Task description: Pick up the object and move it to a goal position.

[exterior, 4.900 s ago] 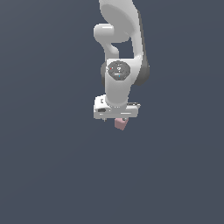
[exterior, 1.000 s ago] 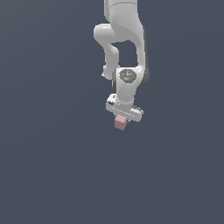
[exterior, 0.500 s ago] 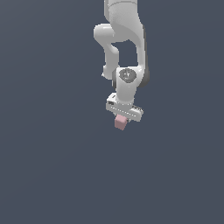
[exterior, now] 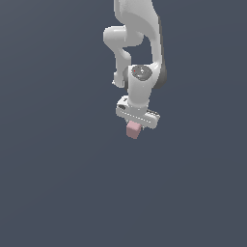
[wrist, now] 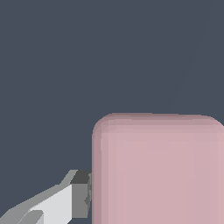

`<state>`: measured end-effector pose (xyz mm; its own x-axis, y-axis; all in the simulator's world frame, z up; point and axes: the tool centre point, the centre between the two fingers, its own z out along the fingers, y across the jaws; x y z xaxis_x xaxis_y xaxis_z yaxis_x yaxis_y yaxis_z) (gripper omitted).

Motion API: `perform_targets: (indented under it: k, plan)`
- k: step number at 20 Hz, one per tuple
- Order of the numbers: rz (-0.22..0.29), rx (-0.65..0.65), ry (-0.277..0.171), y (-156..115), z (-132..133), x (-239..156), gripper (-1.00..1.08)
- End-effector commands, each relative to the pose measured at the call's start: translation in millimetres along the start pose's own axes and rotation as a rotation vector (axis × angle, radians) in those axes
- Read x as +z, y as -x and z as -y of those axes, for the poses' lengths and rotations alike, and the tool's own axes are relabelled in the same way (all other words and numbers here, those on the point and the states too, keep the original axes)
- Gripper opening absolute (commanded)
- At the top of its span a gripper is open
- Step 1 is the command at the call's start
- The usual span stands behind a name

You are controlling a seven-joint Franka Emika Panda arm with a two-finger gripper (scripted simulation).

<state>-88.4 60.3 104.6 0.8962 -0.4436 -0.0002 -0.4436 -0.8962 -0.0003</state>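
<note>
One pale-pink cube (exterior: 133,130) hangs just below centre of the exterior frame, clamped in the single white tool (exterior: 134,126); one grey finger pad (wrist: 81,194) presses its side.
</note>
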Motion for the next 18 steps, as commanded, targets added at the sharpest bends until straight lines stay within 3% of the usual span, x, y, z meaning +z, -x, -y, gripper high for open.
perform_targets:
  k: [1,18]
  plan:
    - [-0.001,0.000,-0.001,1,-1,-17,-1.00]
    - [-0.001,0.001,0.000,14,-14,-187,-1.00]
